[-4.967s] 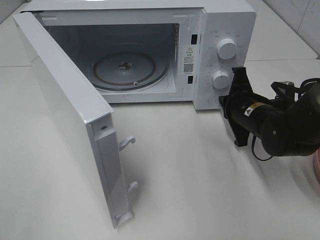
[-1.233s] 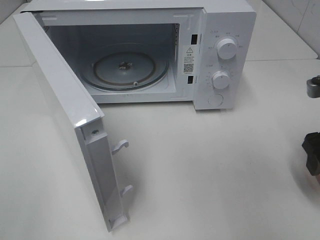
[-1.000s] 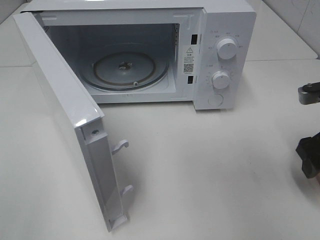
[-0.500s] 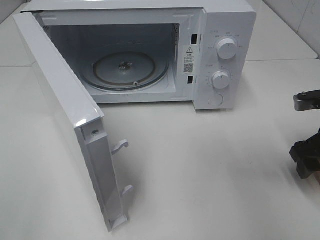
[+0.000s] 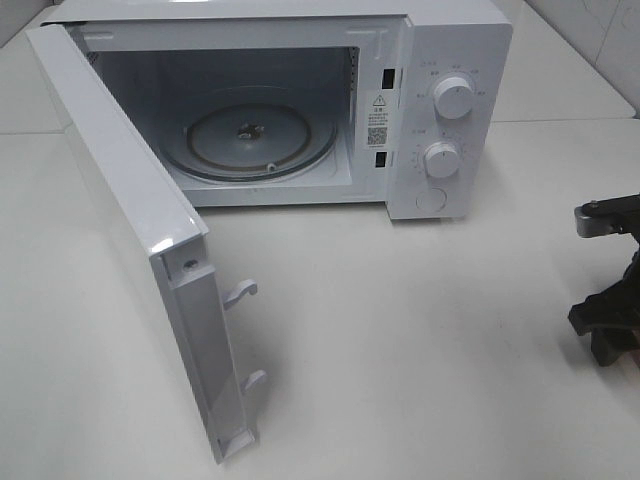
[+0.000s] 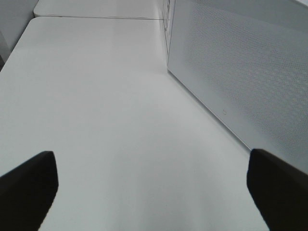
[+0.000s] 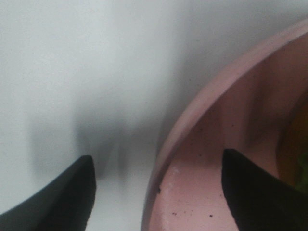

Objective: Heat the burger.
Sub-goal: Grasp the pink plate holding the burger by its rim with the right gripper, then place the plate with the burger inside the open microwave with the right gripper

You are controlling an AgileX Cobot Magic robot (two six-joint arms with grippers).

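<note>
Pink plate (image 7: 192, 120) rim now fills the right wrist view. The right claw (image 7: 161, 197) is spread wide and straddles the rim, with 1 fingertip over bare table and the other over the plate's floor. Only a yellow-and-green sliver of the burger (image 7: 299, 144) shows, on the plate at the very edge of that view. From the high camera, plate and burger lie out of frame, past 3 o'clock.

5 seconds ago this arm was up by the microwave (image 5: 450, 50) knobs at about 2 o'clock. It has since swung away and come down at the 3 to 4 o'clock edge of the table (image 5: 400, 330).

The door (image 5: 130, 210) stands out toward 8 o'clock and the glass turntable (image 5: 250, 140) at 12 o'clock is bare. Opening looks done, so picking up the plate is likely the step in hand, probably by a pinch on the rim.

The left claw (image 6: 149, 187) hangs wide too, holding nothing, beside a dotted white panel (image 6: 240, 72).
</note>
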